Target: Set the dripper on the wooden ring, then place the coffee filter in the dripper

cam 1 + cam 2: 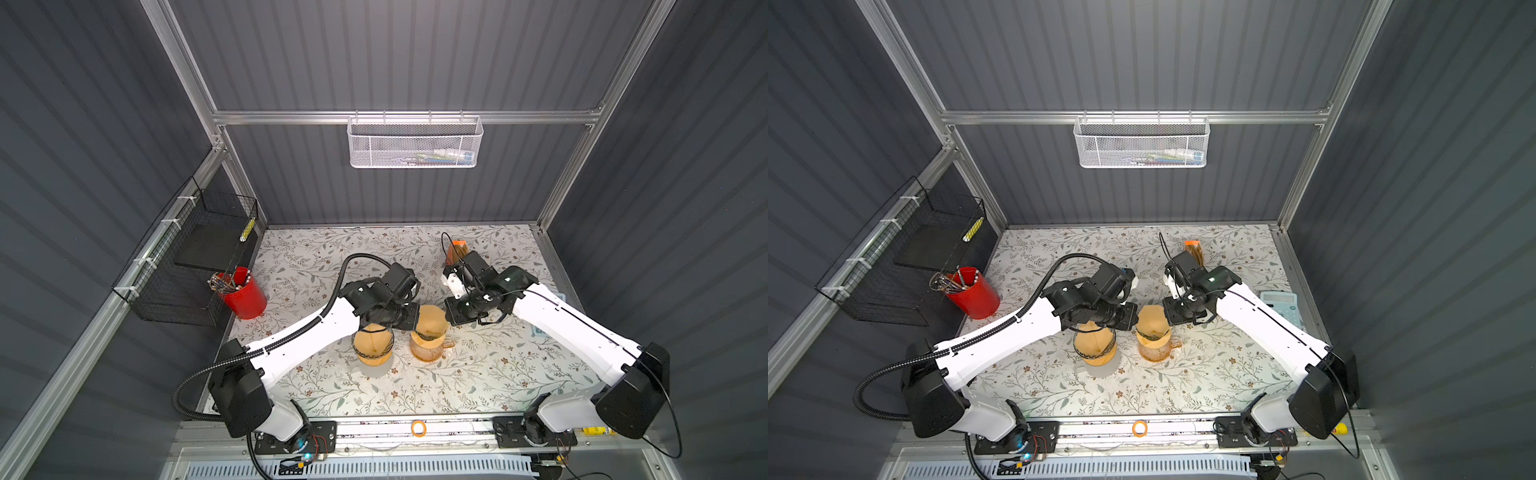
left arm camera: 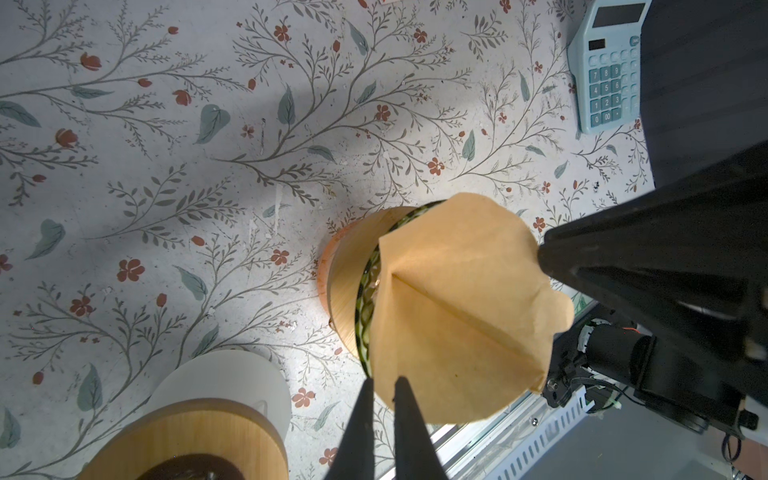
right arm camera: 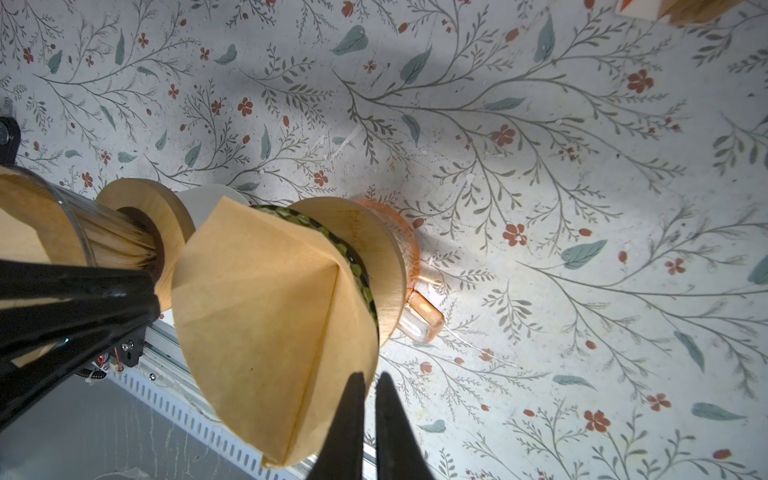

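The brown paper coffee filter [image 1: 432, 318] [image 2: 457, 307] [image 3: 266, 316] stands opened as a cone in the dripper [image 1: 429, 336] [image 3: 374, 249]. The dripper has a wooden collar and a dark patterned rim, and sits on an orange glass mug [image 1: 428, 352]. Much of the filter rises above the rim. My left gripper [image 2: 381, 380] [image 1: 417, 321] is shut on one side of the filter's upper edge. On the opposite side my right gripper [image 3: 370, 376] [image 1: 447, 316] pinches the edge, jaws nearly together.
A second dripper [image 1: 372, 345] [image 2: 195, 432] on a white cup stands just left, under my left arm. Behind is a filter holder [image 1: 457, 249]; at far left are a red pen cup [image 1: 243, 293] and a black wire basket [image 1: 187, 266]. A blue calculator [image 1: 1281, 307] lies far right.
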`<move>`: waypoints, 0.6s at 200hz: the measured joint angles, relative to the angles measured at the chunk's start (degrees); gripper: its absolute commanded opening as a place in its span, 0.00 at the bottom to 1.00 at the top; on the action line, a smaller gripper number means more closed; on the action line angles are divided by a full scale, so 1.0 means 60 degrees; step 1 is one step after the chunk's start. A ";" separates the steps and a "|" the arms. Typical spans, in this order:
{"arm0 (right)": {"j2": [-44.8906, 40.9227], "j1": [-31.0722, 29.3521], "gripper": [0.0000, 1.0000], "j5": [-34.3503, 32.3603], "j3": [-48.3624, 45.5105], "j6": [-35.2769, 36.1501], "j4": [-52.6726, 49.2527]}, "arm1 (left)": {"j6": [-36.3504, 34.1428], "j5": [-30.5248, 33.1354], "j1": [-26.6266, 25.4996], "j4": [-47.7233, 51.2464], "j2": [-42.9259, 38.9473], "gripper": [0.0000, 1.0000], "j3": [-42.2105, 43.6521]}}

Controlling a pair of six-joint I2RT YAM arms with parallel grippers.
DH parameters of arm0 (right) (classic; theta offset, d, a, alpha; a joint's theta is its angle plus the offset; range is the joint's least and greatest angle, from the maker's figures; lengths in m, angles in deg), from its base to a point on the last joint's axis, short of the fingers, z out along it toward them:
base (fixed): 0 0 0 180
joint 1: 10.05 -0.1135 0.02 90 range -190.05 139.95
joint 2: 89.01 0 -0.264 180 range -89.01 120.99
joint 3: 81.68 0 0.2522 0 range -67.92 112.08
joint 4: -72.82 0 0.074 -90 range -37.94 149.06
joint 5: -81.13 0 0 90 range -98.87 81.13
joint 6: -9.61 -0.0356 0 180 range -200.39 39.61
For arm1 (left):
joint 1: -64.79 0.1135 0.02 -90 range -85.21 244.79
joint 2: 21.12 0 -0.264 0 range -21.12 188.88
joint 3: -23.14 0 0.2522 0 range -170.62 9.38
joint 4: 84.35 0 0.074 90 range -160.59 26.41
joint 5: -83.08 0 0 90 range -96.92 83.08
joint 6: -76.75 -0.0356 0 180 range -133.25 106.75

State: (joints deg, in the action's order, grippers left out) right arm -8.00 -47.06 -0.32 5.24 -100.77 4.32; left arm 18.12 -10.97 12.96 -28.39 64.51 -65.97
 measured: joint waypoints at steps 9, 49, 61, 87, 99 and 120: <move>0.0015 0.0004 0.10 0.0007 -0.0047 0.0004 0.0044 | 0.0000 -0.0004 0.0000 0.0000 0.0011 0.13 0.0018; 0.0117 0.0000 0.08 0.0051 -0.0189 0.0000 0.0164 | 0.0062 -0.0069 0.0000 -0.0095 0.0025 0.13 0.0138; 0.0149 0.0000 0.07 0.0076 -0.0197 -0.0015 0.0226 | 0.0069 -0.0076 0.0000 -0.0120 0.0029 0.13 0.0189; 0.0153 0.0004 0.06 0.0087 -0.0233 -0.0025 0.0328 | 0.0073 -0.0102 0.0000 -0.0193 0.0044 0.13 0.0251; 0.0153 0.0004 0.06 0.0084 -0.0233 -0.0025 0.0346 | 0.0069 -0.0106 0.0000 -0.0189 0.0044 0.13 0.0270; 0.0157 0.0004 0.05 0.0084 -0.0248 -0.0022 0.0393 | 0.0073 -0.0109 0.0000 -0.0193 0.0044 0.13 0.0310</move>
State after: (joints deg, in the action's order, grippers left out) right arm -7.06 -47.04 0.19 3.76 -100.90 6.68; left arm 18.56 -11.63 12.96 -29.55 64.77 -64.11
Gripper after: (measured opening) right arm 0.059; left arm 0.127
